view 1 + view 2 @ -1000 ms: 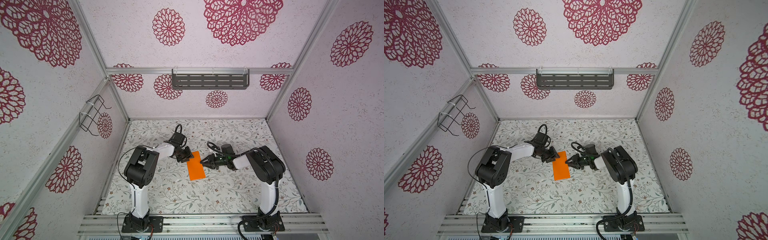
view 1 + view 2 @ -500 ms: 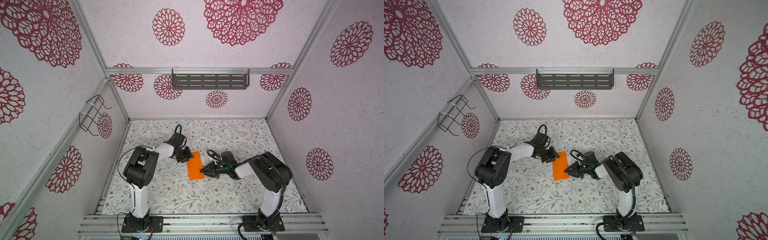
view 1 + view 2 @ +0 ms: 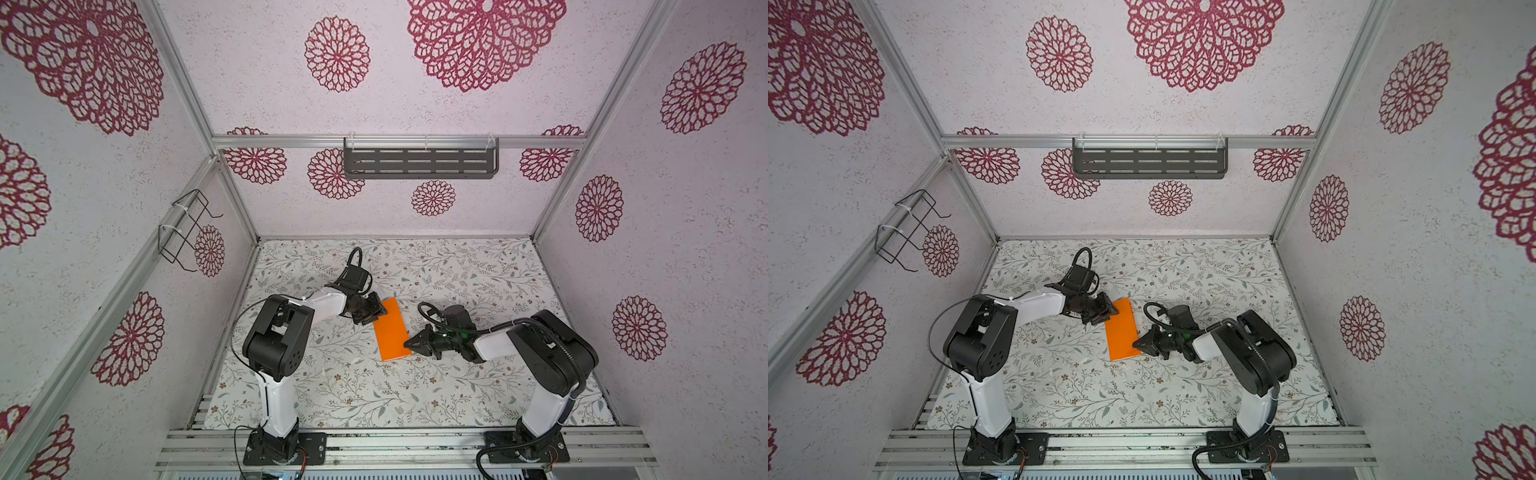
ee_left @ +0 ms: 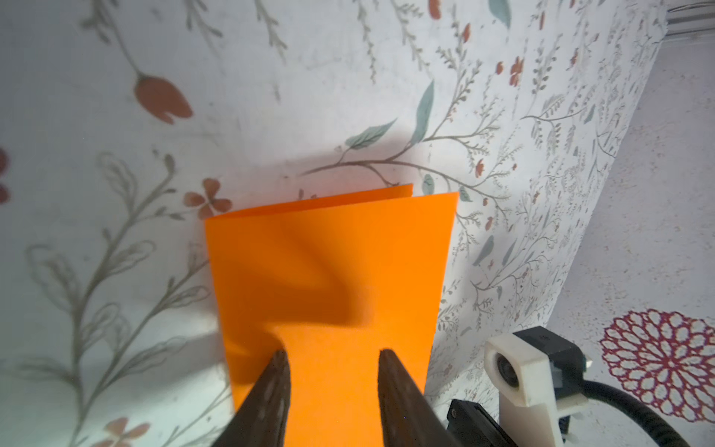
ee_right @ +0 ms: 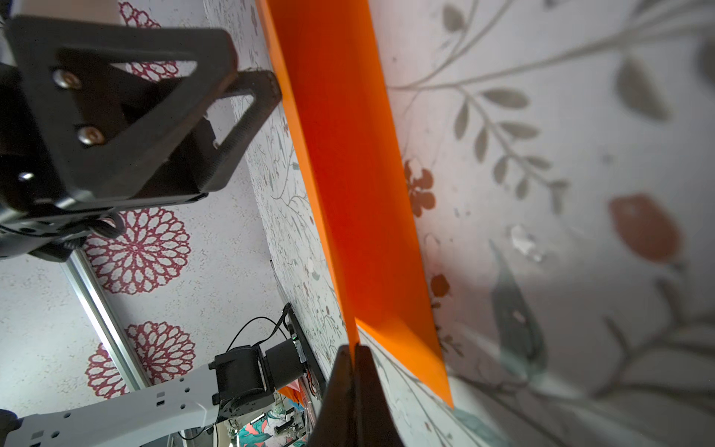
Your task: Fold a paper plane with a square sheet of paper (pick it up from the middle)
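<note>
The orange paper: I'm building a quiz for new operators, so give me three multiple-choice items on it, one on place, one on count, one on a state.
1. Where is the orange paper?
A. in mid-air, clear of everything
B. on the floral mat, between the left end effector and the right end effector
C. to the right of both end effectors

2. How many paper layers show at the edge farthest from the left end effector, in the left wrist view?
A. one
B. four
C. two

3. How do the right end effector's fingers stand?
A. closed together
B. spread wide
C. out of view

Key: 1 B, both top views show it on the mat between them; 2 C, two offset edges show; 3 A, the right wrist view shows them pressed together at the paper's edge.
</note>
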